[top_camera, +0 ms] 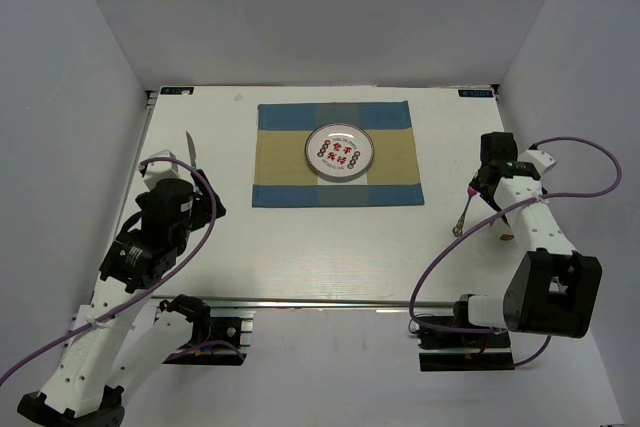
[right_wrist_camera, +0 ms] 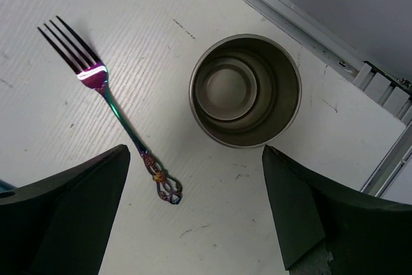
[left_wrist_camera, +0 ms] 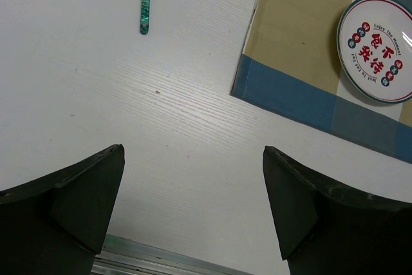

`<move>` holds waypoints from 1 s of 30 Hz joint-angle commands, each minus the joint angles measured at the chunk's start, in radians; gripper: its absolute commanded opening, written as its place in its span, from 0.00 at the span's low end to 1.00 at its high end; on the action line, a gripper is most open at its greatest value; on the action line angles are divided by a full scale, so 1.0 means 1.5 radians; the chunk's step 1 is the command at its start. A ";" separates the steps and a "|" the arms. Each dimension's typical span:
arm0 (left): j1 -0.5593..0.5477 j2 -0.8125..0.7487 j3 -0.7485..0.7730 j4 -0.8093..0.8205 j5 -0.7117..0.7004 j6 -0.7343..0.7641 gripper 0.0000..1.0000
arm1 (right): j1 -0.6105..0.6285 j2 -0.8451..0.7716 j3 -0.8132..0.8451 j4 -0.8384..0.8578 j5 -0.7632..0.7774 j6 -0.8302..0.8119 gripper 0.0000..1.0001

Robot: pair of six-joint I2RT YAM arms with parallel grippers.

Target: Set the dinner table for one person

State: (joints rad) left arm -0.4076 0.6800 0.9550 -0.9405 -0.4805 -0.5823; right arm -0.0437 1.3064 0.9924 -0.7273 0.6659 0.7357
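The dinner table (top_camera: 300,257) is lying flat and level, stretching out as a large white rectangle with a faint wood grain running across it. A silver metal rail (top_camera: 310,299) is running along its near edge. Small dark specks and scuffs are showing on its surface toward the right side.

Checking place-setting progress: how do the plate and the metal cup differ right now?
The plate sits on the checked placemat; the metal cup stands on the bare dinner table. The plate is white with a red-lined rim and red lettering; the cup is plain steel. The plate is shallow; the cup is deep. Both are round, upright and empty.
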 commanded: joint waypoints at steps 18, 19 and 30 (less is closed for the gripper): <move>0.004 -0.001 -0.001 0.007 -0.003 0.005 0.98 | -0.054 0.094 -0.062 0.202 -0.043 -0.053 0.66; 0.004 -0.001 -0.001 0.008 -0.004 0.004 0.98 | -0.054 0.094 -0.060 0.203 -0.039 -0.053 0.56; 0.004 -0.004 0.000 0.007 -0.006 0.002 0.98 | -0.036 0.070 -0.002 0.158 -0.002 -0.058 0.00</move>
State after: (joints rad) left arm -0.4076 0.6785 0.9550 -0.9409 -0.4812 -0.5804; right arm -0.1135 1.4502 0.9234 -0.4770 0.6098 0.6498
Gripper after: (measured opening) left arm 0.979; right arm 0.049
